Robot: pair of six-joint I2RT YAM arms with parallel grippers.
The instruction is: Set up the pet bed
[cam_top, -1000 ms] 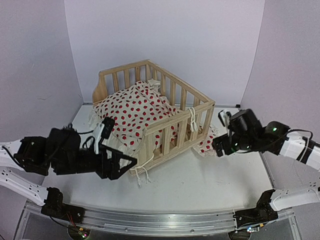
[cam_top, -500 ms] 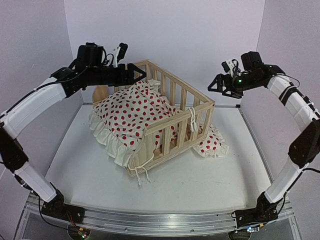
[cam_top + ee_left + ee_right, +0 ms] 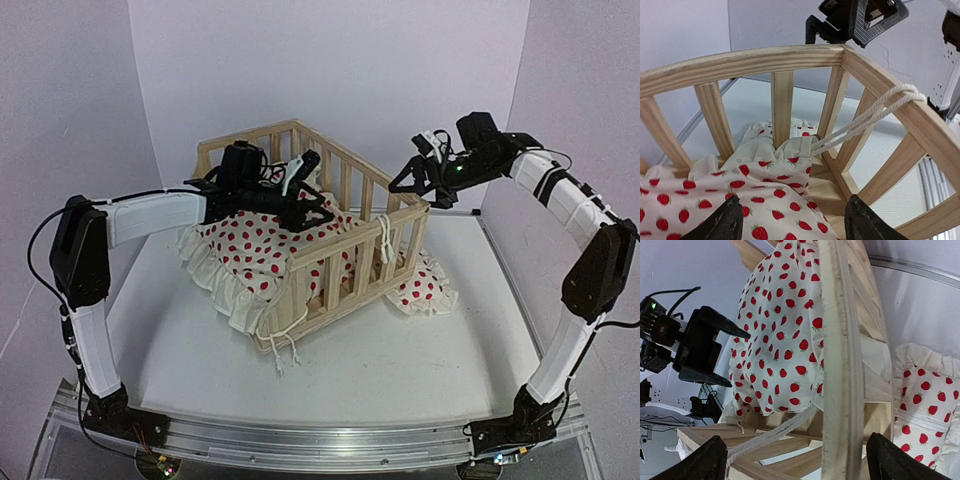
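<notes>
Pine pet bed (image 3: 360, 250) sits mid-bench (image 3: 400, 370), its open side toward the left arm, with the strawberry-print cushion (image 3: 262, 245) bunched inside and spilling over that edge. Left gripper (image 3: 322, 208) is nearer, low over the cushion with jaws apart on nothing, aimed at the corner where a tie string (image 3: 865, 117) loops the rail. Right gripper (image 3: 410, 190) hovers wide open just outside that corner
</notes>
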